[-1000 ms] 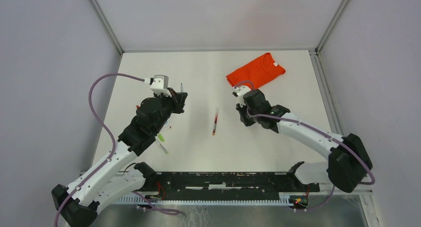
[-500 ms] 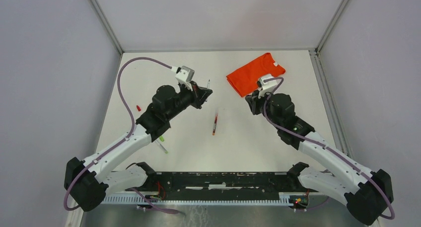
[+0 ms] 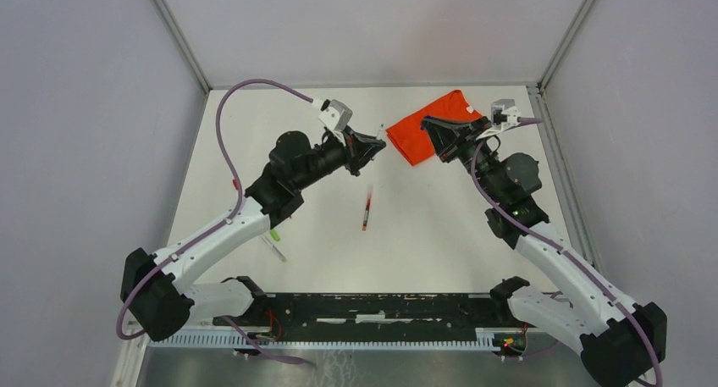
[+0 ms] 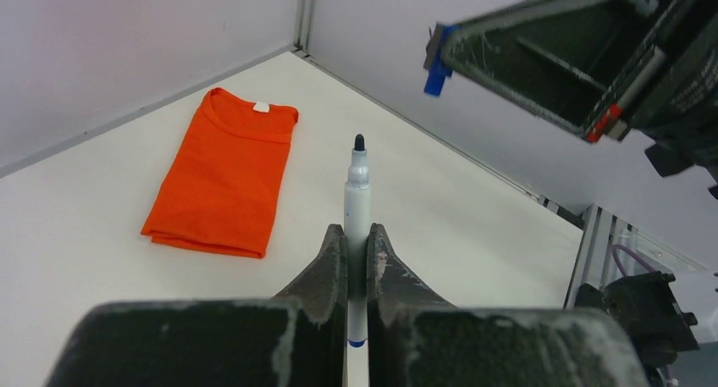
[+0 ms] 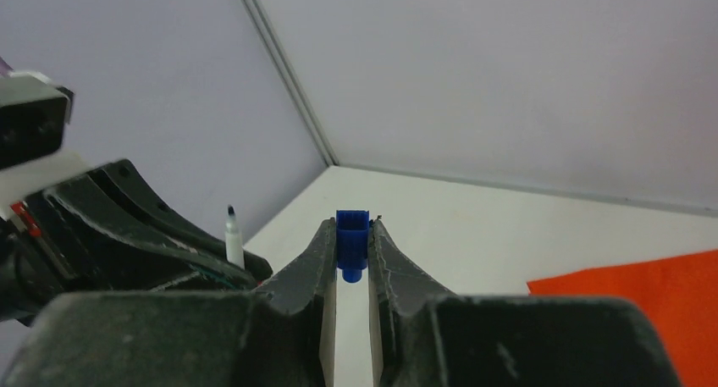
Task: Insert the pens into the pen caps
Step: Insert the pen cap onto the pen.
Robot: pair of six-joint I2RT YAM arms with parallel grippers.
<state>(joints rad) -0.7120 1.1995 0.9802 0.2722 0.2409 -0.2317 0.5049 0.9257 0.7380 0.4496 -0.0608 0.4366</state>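
Wrist views only: left jaws clamped on uncapped blue pen (image 4: 356, 192); right jaws pinching blue cap (image 5: 352, 251).
Top view only: red pen (image 3: 367, 210) lying mid-tabletop.
Change since earlier frame: both arms have risen, and pen and cap now are near each other above the table.

Folded orange shirt (image 3: 413, 138) flat on white table (image 3: 440, 234), far right part, near back right corner. Collar end toward that corner, small white label (image 4: 261, 107) inside neckline. Grey walls (image 3: 364, 23) on three sides. Metal frame posts (image 3: 173, 31) along back corners.
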